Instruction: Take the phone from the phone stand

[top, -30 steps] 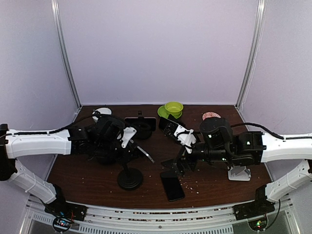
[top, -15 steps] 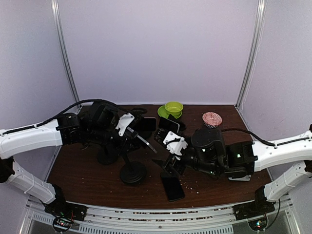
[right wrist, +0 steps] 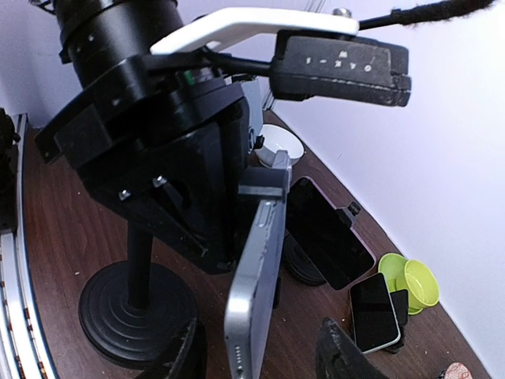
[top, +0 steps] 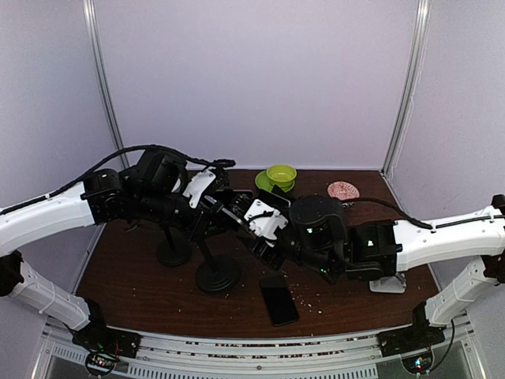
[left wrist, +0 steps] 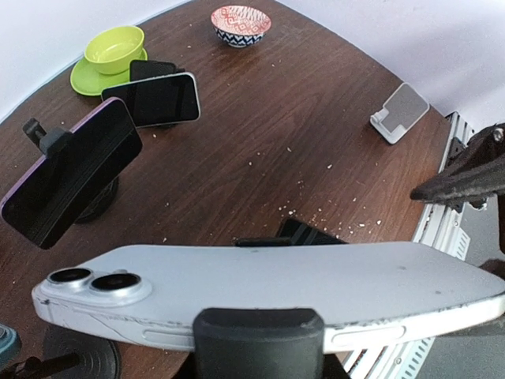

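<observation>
Phone (left wrist: 260, 280) clamped crosswise in the head of the phone stand (top: 218, 276), raised well above the table (left wrist: 300, 150), pale back and twin lenses turned toward the left wrist camera, black clip (left wrist: 259, 335) gripping its lower long edge. Right pincer (right wrist: 259, 335) spread open at one end of that phone, a dark finger (right wrist: 183, 357) on either side of the thin edge, close beside it but not seen pressing on it. Left pincer (top: 223, 215) hard up against the stand's head from the opposite side; spread or pressed together, cannot tell, fingertips lost against the black wrist body. Under the phone, the stand's round black base lifted off the wood. Near that base, toward the right arm, a dark phone (top: 278, 305) flat on the table. Farther back, a purple-edged phone (left wrist: 71, 181) tilted on a second stand, and a white-edged phone (left wrist: 162, 99) propped just beside the green bowl (left wrist: 115, 46) on its green plate (left wrist: 83, 79). Patterned bowl (left wrist: 241, 24) at the far edge, small white stand (left wrist: 398, 112) well apart on the right arm's side, pale crumbs scattered over the wood.
</observation>
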Controlling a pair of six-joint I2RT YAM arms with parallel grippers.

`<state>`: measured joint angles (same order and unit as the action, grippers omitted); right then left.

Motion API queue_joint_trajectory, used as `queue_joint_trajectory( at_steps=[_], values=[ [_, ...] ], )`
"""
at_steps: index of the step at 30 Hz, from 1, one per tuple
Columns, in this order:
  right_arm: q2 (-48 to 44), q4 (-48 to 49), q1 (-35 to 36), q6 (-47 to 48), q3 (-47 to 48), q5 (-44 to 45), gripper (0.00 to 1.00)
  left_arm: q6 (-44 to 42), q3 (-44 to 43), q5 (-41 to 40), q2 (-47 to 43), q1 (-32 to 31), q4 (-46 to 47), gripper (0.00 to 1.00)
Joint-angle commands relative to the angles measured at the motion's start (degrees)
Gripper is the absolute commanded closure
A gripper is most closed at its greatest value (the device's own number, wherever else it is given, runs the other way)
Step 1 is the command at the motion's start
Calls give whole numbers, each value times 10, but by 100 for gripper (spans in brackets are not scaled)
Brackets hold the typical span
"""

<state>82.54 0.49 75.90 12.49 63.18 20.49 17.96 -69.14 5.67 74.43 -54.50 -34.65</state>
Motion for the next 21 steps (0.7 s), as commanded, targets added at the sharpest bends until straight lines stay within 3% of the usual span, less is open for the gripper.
queue_joint_trajectory(
  at_steps=[1,14,21],
  values=[
    [12,-5,4,11,31,29,56,10,-40,15,-24,-4,52,100],
    [46,-30,3,5,64,53,73,17,-49,17,-21,-3,49,100],
    [42,-44,5,5,75,50,95,19,-46,9,-24,-3,49,100]
  ],
)
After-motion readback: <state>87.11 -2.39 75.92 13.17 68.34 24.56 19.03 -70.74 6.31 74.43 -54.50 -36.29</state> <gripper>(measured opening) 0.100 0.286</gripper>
